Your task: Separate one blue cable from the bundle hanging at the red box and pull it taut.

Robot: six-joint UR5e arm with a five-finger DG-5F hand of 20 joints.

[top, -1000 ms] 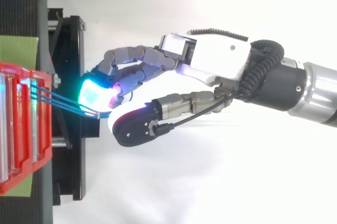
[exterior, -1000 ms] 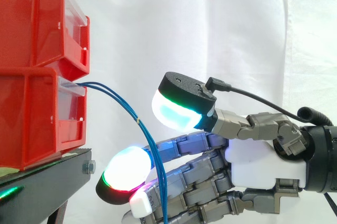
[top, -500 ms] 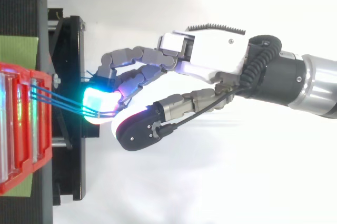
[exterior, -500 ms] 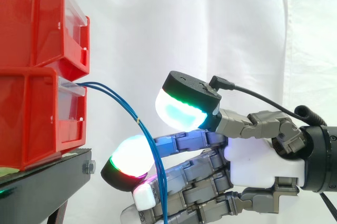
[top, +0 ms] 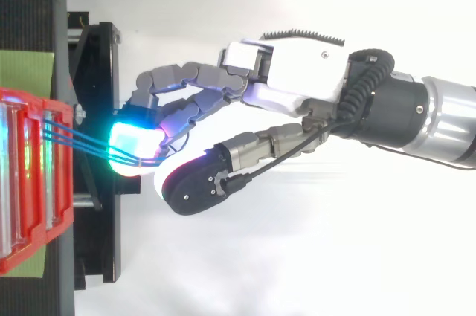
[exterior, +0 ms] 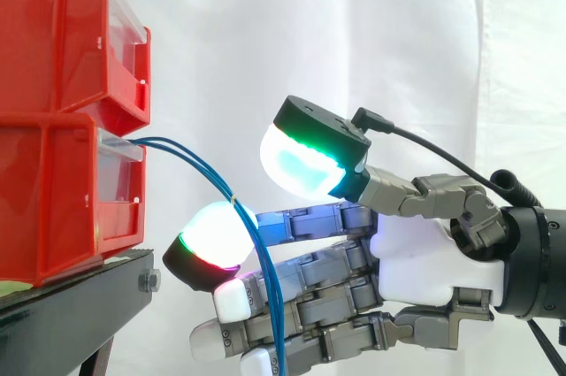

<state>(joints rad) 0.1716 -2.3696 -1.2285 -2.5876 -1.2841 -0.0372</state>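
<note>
Red box (exterior: pixel 53 199) sits at black stand (exterior: pixel 80 305) edge. Hand (exterior: pixel 433 261) wide: thumb lifted clear, fingers fairly straight, nothing pinched. Blue cables (top: pixel 82 143) leave box front, droop off stand edge across fingers. Best: wedge one fingertip (exterior: pixel 212 234) between strands, pinch single strand, draw away level.

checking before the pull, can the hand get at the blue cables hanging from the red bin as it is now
Probably yes: the hand has straight fingers that seem to touch the blue cables hanging from the red bin. The thumb is spread above, and nothing stands between them.
</note>
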